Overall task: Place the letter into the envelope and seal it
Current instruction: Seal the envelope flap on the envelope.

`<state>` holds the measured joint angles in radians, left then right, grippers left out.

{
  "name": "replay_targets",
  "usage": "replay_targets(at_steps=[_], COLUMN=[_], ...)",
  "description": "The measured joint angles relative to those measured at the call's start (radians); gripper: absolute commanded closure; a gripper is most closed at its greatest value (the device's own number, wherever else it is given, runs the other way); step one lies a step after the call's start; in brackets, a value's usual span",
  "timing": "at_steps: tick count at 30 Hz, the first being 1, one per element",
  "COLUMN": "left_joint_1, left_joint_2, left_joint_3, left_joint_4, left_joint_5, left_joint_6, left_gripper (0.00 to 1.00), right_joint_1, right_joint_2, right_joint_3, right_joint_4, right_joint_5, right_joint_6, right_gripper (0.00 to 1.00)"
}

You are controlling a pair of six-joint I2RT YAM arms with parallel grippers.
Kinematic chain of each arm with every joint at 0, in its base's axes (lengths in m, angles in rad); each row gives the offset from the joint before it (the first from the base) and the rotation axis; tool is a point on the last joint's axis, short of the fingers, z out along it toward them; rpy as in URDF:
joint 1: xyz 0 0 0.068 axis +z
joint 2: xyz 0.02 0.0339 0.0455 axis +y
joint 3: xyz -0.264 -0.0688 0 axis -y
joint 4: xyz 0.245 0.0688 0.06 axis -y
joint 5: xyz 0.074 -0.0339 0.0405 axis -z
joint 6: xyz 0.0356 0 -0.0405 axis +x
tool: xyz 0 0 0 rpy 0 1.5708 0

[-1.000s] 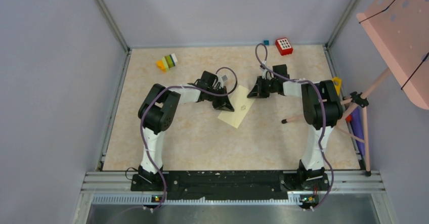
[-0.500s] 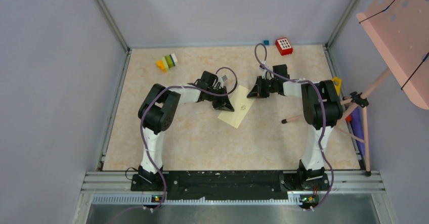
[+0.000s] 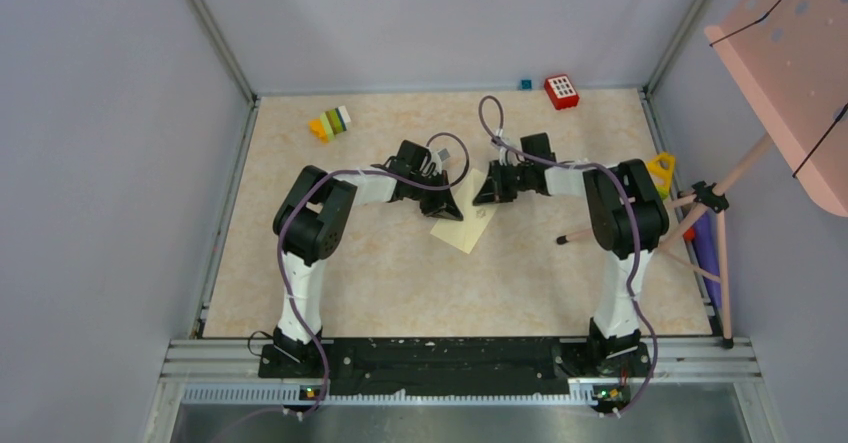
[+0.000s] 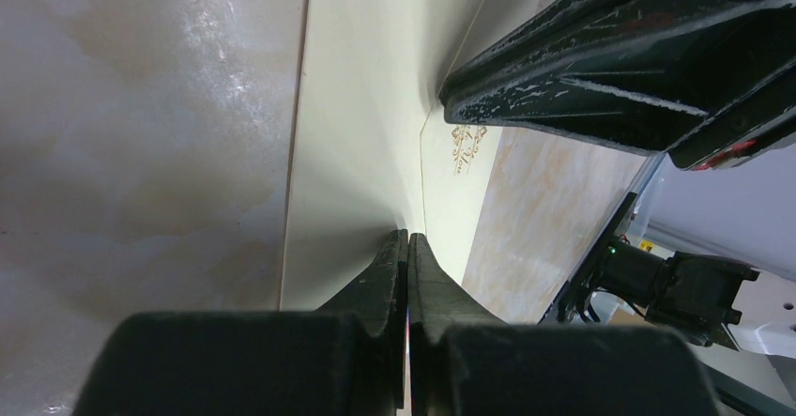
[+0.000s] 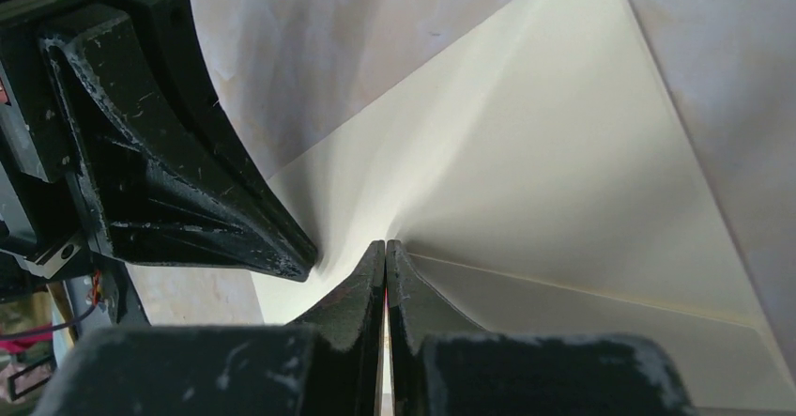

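surface: pale marbled table point(image 3: 380, 273) inside a grey-walled cell.
envelope: cream envelope point(image 3: 468, 227), mid-table between the two arms; it lies flat under the fingers.
long axis: diagonal, running from far-right to near-left.
left gripper: left gripper point(image 3: 449, 209) on the envelope's middle, in from its left edge; jaws pressed together, tips pressing down on the paper, not pinching it.
right gripper: right gripper point(image 3: 484, 196) near the envelope's middle; jaws closed, a crease running into the tips, which press and slide over the paper without pinching it.
relation: grippers just beside each other, tips facing across the middle.
letter: not in sight; cannot tell whether it is inside.
nearer arm: neither, both in contact; any fold likely turns across the long axis.
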<state>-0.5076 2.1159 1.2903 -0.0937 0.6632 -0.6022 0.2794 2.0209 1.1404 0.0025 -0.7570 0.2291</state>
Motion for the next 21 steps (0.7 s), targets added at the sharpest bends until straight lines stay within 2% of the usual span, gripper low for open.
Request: replay_targets(at_steps=[21], left_joint_1=[0.000], left_joint_2=[0.000], left_joint_3=[0.000], left_joint_4=[0.000], left_joint_5=[0.000], left_joint_6=[0.000], left_gripper=[1.00], right_joint_1=[0.041], right_joint_2=[-0.014], right_joint_3=[-0.021], right_joint_4=[-0.026], right_joint_5=[-0.037], right_joint_6=[-0.064], right_gripper=[1.00])
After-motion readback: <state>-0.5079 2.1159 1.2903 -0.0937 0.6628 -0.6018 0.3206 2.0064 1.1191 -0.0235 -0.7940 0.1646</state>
